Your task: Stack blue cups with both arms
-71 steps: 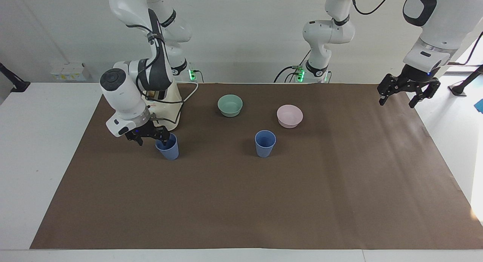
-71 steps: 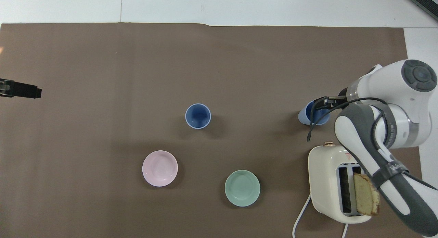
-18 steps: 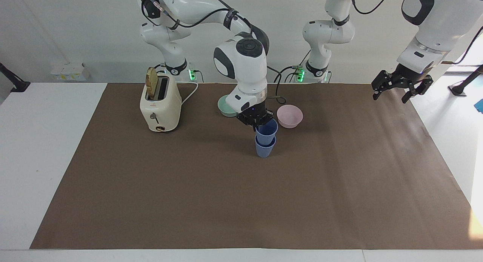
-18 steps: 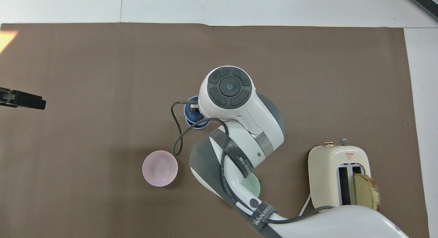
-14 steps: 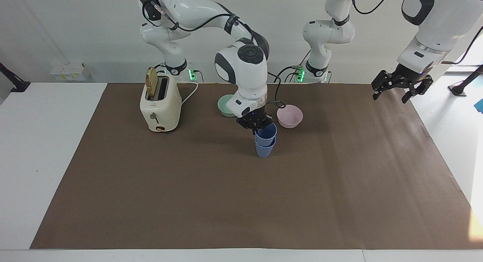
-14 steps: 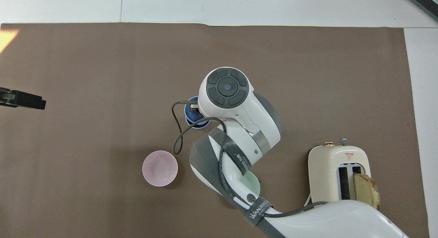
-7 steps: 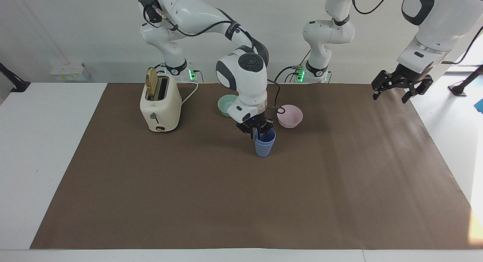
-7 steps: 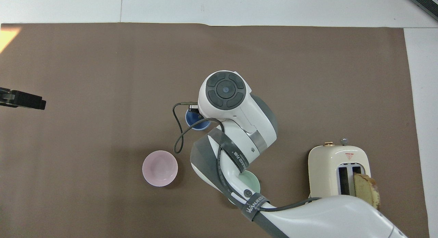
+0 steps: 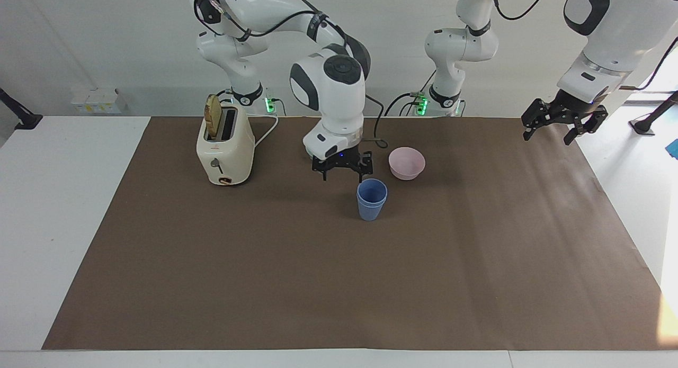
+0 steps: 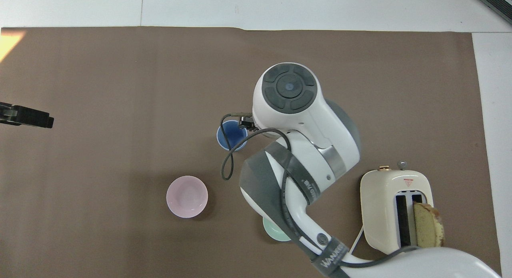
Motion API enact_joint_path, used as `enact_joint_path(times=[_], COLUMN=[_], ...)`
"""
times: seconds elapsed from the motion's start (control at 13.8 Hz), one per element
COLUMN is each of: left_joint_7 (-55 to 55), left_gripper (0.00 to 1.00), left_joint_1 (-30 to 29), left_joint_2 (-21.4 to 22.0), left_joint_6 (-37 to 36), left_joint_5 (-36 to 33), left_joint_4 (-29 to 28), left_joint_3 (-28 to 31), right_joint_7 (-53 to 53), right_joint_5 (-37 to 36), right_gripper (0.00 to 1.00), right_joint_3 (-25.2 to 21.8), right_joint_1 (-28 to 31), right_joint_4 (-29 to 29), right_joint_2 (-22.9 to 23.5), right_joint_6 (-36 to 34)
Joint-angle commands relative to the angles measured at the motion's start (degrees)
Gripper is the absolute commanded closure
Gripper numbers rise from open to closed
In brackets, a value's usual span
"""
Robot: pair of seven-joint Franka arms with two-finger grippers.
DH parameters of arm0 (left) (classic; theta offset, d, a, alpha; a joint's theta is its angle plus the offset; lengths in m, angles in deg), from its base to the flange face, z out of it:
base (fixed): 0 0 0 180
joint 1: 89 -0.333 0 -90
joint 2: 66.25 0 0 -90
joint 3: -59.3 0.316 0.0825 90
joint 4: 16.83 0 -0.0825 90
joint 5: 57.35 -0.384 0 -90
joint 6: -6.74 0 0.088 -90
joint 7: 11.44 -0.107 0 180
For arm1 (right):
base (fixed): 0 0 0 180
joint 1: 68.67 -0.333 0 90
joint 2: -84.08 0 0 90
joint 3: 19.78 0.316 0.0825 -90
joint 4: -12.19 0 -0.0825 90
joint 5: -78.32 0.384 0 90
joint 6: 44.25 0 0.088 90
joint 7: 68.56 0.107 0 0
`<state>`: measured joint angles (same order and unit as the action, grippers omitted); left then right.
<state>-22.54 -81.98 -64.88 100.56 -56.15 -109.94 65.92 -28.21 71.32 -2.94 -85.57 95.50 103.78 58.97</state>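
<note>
The two blue cups (image 9: 371, 199) stand nested, one inside the other, upright on the brown mat beside the pink bowl; from overhead they show as one blue ring (image 10: 231, 136). My right gripper (image 9: 343, 171) hangs open and empty well above the mat, next to the stack on the side toward the right arm's end, not touching it. In the overhead view its wrist hides most of it. My left gripper (image 9: 561, 125) waits open and empty in the air over the mat's edge at the left arm's end, seen from above as a black bar (image 10: 25, 116).
The pink bowl (image 9: 406, 163) sits a little nearer to the robots than the cups. A teal bowl (image 10: 274, 234) is mostly covered by the right arm. A cream toaster (image 9: 224, 145) with a slice of bread stands toward the right arm's end.
The right gripper lowered the upper cup fully into the lower one, opened, let go, then rose and drew away toward the right arm's end. The left arm has moved only slightly.
</note>
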Motion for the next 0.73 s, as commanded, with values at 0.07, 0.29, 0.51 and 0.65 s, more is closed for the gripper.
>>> enact_joint_path(times=[0.07, 0.29, 0.51, 0.65], left_joint_7=[-0.1, 0.1, 0.2, 1.2], left_gripper=[0.00, 0.00, 0.00, 0.00], left_joint_1=[-0.4, -0.8, -1.0, -1.1], left_joint_2=[0.0, 0.1, 0.7, 0.7], left_joint_6=[-1.1, -1.0, -1.4, -1.7], left_joint_5=[-0.4, -0.3, 1.0, 1.4], left_joint_4=[1.0, 1.0, 1.0, 1.1], left_joint_3=[-0.4, 0.1, 0.3, 0.5], right_joint_7=[-6.1, -14.9, -23.0, -26.3], right_joint_5=[-0.3, 0.7, 0.9, 1.1], right_gripper=[0.00, 0.00, 0.00, 0.00], right_joint_3=[0.4, 0.3, -0.1, -0.1], right_joint_1=[5.0, 11.2, 16.6, 19.6], right_joint_4=[-0.6, -0.6, -1.4, -4.3], right_joint_2=[-6.2, -10.9, -14.2, -14.3], right_joint_6=[-6.8, -10.8, -16.3, -20.3])
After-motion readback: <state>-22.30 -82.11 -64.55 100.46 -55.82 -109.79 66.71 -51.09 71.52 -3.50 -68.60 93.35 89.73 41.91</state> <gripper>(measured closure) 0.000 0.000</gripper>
